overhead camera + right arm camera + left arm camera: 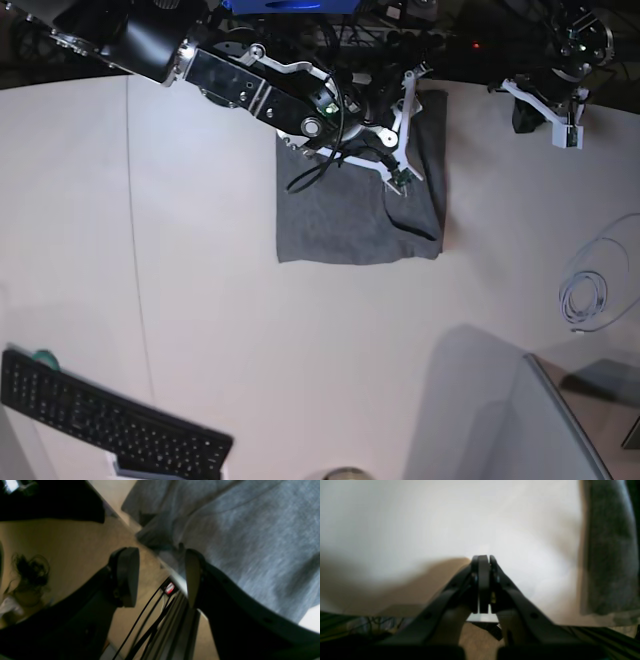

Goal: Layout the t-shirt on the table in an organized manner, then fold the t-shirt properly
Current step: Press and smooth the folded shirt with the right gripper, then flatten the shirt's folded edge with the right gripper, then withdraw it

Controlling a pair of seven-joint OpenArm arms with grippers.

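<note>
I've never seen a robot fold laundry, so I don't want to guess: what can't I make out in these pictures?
- T-shirt's upper part, base view: hidden beneath the right arm.
- T-shirt's far side, left wrist view: cut off by the right edge.
- Tangled item on the floor, right wrist view: too blurred to name.
- Keyboard's letters, base view: too small.

Brown floor (pixel 62 537), somewhat blurred, with dark cables (pixel 146 627) running across it.

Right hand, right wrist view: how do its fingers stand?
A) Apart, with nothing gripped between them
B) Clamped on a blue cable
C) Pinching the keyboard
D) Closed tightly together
A: the right hand shows a wide gap between its fingers, with no cloth pinched there.
</note>
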